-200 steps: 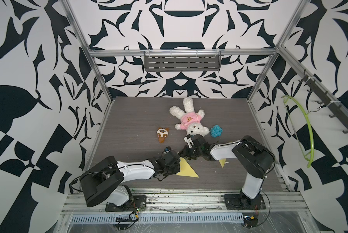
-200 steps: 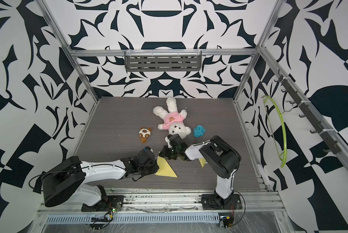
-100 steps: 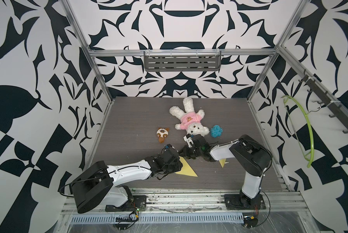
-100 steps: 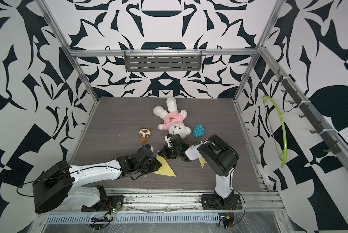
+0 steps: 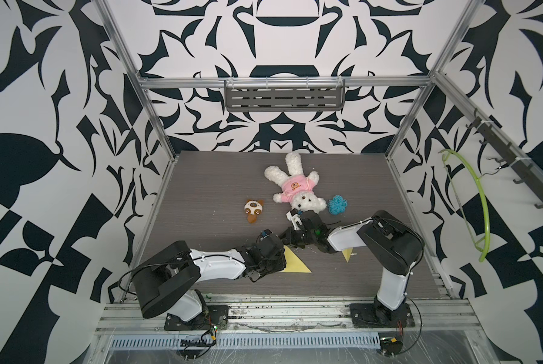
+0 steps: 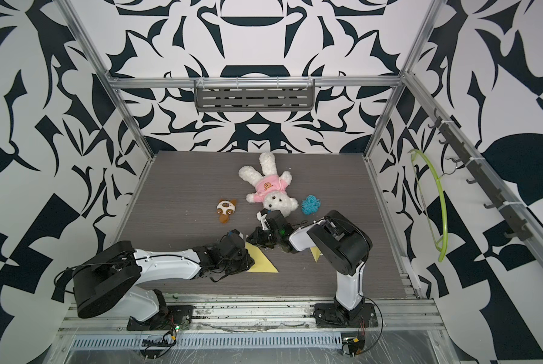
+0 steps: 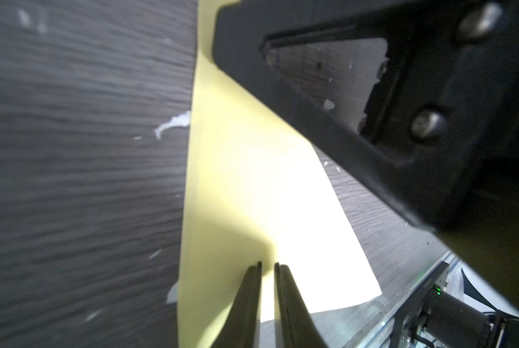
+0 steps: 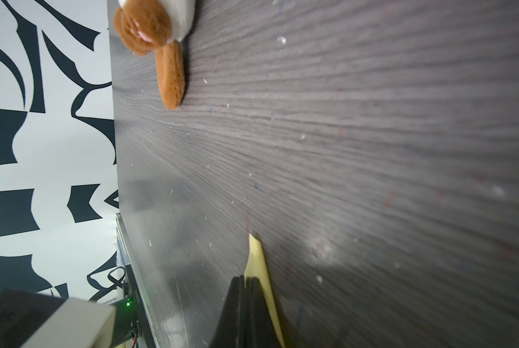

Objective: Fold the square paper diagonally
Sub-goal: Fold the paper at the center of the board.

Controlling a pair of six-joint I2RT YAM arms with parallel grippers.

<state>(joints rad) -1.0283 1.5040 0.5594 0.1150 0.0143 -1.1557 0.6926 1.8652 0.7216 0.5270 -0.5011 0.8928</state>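
Stretching low from its base at the front edge, the left arm (image 5: 213, 268) is seen in both top views with its wrist over the left part of the paper (image 5: 297, 264); the right arm (image 5: 386, 242) is bent at a raised elbow, with the forearm laid leftward so that its wrist meets the paper's (image 6: 262, 262) far tip; two arms are counted; one paper, a yellow triangle lying flat on the table (image 5: 200, 189) near the front; one yellow scrap (image 5: 346, 254) near the right arm; three toys farther back, a rabbit (image 5: 293, 186), a plush (image 5: 253, 209) and a ball (image 5: 337, 205).

In the left wrist view the left gripper (image 7: 267, 264) is shown with its fingers (image 7: 249, 301) parted by a narrow slit only; the tips are set over the paper (image 7: 252, 195), and nothing is seen between them.

In the right wrist view the right gripper (image 8: 245, 277) is shown with its fingers (image 8: 234, 310) pressed together; the paper's (image 8: 256, 256) corner lies just beside and beyond the tips; whether it is pinched cannot be told; the plush (image 8: 158, 30) is seen well beyond.
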